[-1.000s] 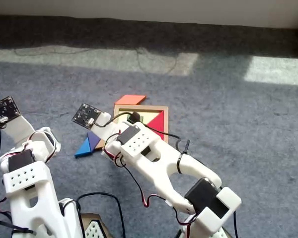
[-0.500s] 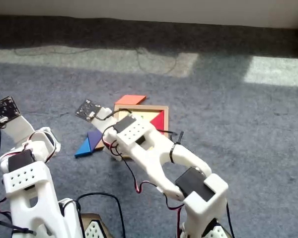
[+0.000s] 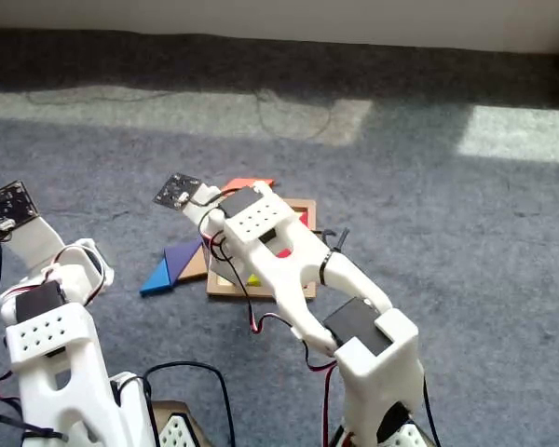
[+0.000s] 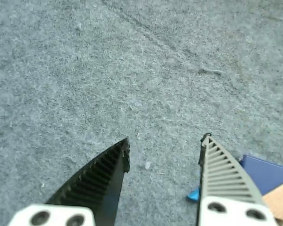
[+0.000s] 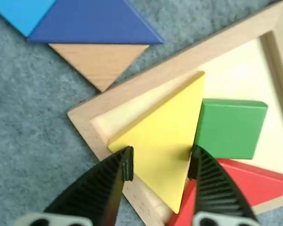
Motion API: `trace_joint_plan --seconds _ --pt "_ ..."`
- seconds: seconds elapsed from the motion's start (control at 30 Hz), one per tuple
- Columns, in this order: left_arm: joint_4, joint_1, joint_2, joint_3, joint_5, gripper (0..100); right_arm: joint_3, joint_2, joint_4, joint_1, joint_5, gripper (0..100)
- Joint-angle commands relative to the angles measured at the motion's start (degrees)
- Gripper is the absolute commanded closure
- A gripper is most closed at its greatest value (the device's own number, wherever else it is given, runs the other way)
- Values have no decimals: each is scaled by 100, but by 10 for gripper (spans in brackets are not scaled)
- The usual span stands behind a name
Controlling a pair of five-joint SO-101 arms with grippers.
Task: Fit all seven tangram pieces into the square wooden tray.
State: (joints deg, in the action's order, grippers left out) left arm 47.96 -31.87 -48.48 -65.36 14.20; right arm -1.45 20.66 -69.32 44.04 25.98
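The right gripper [image 5: 160, 161], its ribbed black fingers part open, pinches a flat yellow triangle [image 5: 167, 117] by two edges; one tip of that piece overlaps the rim of the square wooden tray [image 5: 151, 75]; a green square [image 5: 231, 127] touches its side, with a glossy red triangle [image 5: 240, 186] just beside, both inside the tray; at the tray's 9 o'clock, on the grey, nubbly carpet [image 3: 447, 242], an indigo triangle [image 5: 92, 23], a sky-blue triangle [image 5: 19, 12] and a bare-wood triangle [image 5: 100, 59] lie edge to edge; an orange piece [image 3: 245, 184] lies at 12 o'clock; the left gripper [image 4: 165, 141], one finger black and one pale, is spread wide and holds nothing above the carpet.
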Motion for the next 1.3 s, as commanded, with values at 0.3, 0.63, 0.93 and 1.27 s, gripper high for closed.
trace_joint_plan --seconds 0.3,0.63,0.93,1.27 --pt "-97 -22 -119 259 18 751 -154 -1385 -119 -462 35 872" --pt "-97 -22 -119 259 18 751 -1033 -1631 796 4 -1099 753" --pt "-97 -22 -127 259 18 751 -1015 -1297 787 303 -1881 750" --pt "-97 -22 -136 268 26 751 418 -75 180 356 -2242 750"
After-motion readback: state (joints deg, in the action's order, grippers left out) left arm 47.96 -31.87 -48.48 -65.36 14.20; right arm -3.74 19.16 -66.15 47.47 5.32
